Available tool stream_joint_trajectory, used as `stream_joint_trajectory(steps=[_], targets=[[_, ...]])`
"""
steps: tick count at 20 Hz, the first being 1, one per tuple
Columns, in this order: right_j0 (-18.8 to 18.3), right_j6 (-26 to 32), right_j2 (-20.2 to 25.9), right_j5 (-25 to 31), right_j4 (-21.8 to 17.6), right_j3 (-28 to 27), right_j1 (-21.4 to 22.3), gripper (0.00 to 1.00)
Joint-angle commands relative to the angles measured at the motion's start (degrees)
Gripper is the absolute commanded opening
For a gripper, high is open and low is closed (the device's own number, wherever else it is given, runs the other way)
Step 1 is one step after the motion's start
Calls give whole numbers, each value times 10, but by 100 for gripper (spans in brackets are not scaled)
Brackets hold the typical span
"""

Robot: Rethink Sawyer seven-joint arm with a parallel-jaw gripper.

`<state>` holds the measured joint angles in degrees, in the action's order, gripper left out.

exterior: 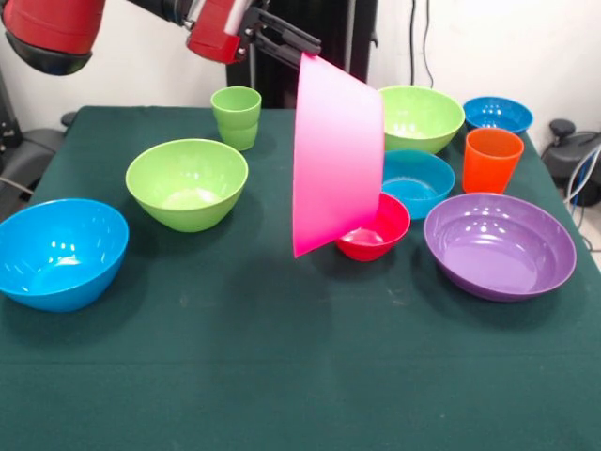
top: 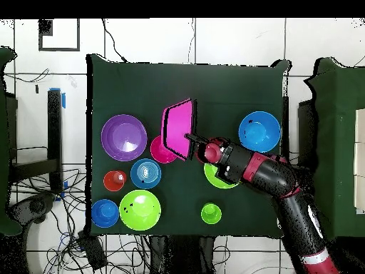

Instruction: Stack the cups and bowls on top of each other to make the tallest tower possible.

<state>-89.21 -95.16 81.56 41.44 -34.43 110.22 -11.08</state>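
Observation:
My gripper (exterior: 286,42) (top: 191,137) is shut on the rim of the big pink bowl (exterior: 338,155) (top: 178,130). The bowl hangs on edge above the table, and its lower rim is just in front of the small red-pink bowl (exterior: 376,230) (top: 160,151). On the cloth stand two lime green bowls (exterior: 188,183) (exterior: 420,117), three blue bowls (exterior: 61,252) (exterior: 418,180) (exterior: 498,115), the wide purple bowl (exterior: 500,244) (top: 124,137), the light green cup (exterior: 237,117) (top: 210,212) and the orange cup (exterior: 491,160) (top: 114,180). Nothing is stacked.
The dark green cloth (exterior: 282,376) covers the table. In the overhead view my arm (top: 271,175) hides part of one lime bowl (top: 216,180). Cables lie on the floor around the table.

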Motion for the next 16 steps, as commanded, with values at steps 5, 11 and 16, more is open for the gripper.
stream_joint_trajectory(steps=[5, 11, 16], targets=[[12, 202, -61, 42, -6, -15, -65, 0], [18, 230, -63, 52, -3, -29, -97, 0], [26, 235, -55, 51, -1, -32, -116, 0]])
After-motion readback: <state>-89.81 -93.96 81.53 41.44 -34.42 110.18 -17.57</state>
